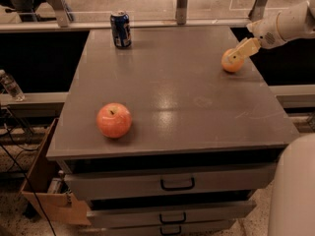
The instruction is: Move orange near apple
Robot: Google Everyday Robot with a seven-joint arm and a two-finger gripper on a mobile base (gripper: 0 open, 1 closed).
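Where the table meets its far right edge, the orange sits with the claw right against its upper side. Cannot tell if the claw is clenched or released. Apple sits near left, well apart from the orange. Blue can stands upright, far left.

It looks like a lab or office work area: a grey metal cabinet with flat drawers, a brown cardboard box on the speckled floor, and a metal-framed glass wall behind. The robot's gripper is at the cabinet top's far right edge.
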